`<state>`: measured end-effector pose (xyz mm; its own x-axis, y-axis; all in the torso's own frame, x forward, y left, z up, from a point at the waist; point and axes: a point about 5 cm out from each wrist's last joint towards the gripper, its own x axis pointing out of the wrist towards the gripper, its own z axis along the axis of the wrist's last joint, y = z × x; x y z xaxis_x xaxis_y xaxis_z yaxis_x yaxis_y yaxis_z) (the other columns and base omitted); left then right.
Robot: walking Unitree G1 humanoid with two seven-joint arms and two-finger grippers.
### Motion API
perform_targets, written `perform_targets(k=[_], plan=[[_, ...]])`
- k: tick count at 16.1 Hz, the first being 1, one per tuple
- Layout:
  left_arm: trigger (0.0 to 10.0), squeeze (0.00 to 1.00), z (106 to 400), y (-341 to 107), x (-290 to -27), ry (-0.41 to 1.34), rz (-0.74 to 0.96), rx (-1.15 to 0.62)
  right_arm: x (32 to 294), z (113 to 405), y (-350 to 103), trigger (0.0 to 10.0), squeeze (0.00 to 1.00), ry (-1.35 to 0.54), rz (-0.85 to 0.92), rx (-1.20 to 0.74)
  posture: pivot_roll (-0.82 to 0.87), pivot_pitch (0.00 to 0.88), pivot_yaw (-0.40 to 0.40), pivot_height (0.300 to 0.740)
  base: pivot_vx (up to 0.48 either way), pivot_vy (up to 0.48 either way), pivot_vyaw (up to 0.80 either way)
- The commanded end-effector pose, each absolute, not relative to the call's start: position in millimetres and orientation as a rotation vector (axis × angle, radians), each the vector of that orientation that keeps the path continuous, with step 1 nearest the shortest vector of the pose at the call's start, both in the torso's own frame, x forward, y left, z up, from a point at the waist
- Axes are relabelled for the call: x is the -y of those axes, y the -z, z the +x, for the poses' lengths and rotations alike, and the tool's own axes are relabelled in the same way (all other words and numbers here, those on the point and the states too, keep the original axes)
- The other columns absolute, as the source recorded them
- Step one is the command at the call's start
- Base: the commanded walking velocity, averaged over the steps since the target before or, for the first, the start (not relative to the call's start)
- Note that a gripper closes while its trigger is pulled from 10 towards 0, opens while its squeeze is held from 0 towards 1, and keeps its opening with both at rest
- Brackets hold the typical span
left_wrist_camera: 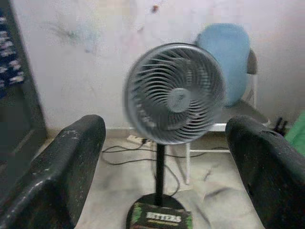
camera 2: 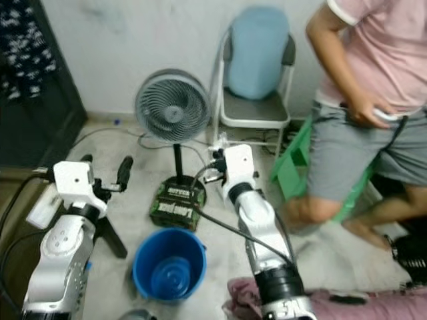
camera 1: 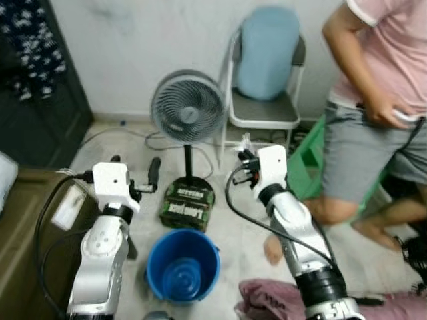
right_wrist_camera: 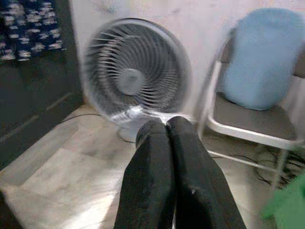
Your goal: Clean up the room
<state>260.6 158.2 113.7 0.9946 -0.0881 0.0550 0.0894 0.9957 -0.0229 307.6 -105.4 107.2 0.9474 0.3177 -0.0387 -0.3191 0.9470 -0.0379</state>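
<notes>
A blue bucket (camera 1: 182, 265) stands open-topped on the tiled floor between my two arms. Just beyond it a green box printed "BITTERS" (camera 1: 187, 200) lies on the fan's round base. A pink cloth (camera 1: 267, 300) is bunched on the floor near my right arm. My left gripper (camera 1: 135, 170) is raised left of the box, fingers (left_wrist_camera: 71, 157) spread wide and holding nothing. My right gripper (camera 1: 245, 160) hovers to the right of the fan's pole with its fingers (right_wrist_camera: 152, 162) pressed together, a piece of clear plastic between them.
A grey standing fan (camera 1: 187, 107) faces me, cables trailing behind it. A metal chair (camera 1: 263, 113) with a blue cushion stands against the wall. A person (camera 1: 373, 100) stands close on the right beside a green stool (camera 1: 307, 167). A dark cabinet (camera 1: 33, 87) is on the left.
</notes>
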Motion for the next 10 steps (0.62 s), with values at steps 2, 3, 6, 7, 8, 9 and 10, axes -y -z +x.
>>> perform_targets(k=[2, 3, 6, 7, 8, 9, 10], plan=[[10.0, 0.00, 260.5, -114.5, -151.6, 0.111, -0.026, 0.055, 115.4, 307.1, -104.3, 10.0, 0.00, -0.296, -0.047, -0.044, 0.04, 0.000, -0.042, 0.740, 0.000, 0.000, 0.00], [10.0, 0.00, 260.4, -114.5, -151.8, 0.110, -0.026, 0.054, 114.8, 306.8, -105.2, 10.0, 0.00, -0.302, -0.049, -0.036, 0.04, 0.000, -0.040, 0.740, 0.000, 0.000, 0.00], [10.0, 0.00, 260.1, -114.3, -151.7, 0.102, -0.024, 0.052, 113.8, 306.0, -105.8, 10.0, 0.00, -0.309, -0.055, -0.031, 0.04, 0.000, -0.043, 0.740, 0.000, 0.000, 0.79], [10.0, 0.00, 260.0, -114.3, -151.7, 0.099, -0.023, 0.052, 113.8, 305.9, -105.6, 10.0, 0.00, -0.309, -0.054, -0.032, 0.04, 0.000, -0.043, 0.740, 0.000, 0.000, 0.80], [10.0, 0.00, 259.8, -114.2, -151.9, 0.096, -0.022, 0.051, 113.8, 305.9, -105.5, 10.0, 0.00, -0.309, -0.054, -0.032, 0.05, 0.000, -0.045, 0.740, 0.000, 0.000, 0.80], [10.0, 0.00, 259.6, -114.2, -152.1, 0.092, -0.019, 0.050, 113.9, 306.0, -105.4, 10.0, 0.00, -0.310, -0.053, -0.033, 0.05, 0.000, -0.045, 0.740, 0.000, 0.000, 0.80], [10.0, 0.00, 259.6, -114.2, -152.2, 0.090, -0.018, 0.050, 114.0, 306.1, -105.3, 10.0, 0.00, -0.311, -0.053, -0.033, 0.05, 0.000, -0.045, 0.740, 0.000, 0.000, 0.80]])
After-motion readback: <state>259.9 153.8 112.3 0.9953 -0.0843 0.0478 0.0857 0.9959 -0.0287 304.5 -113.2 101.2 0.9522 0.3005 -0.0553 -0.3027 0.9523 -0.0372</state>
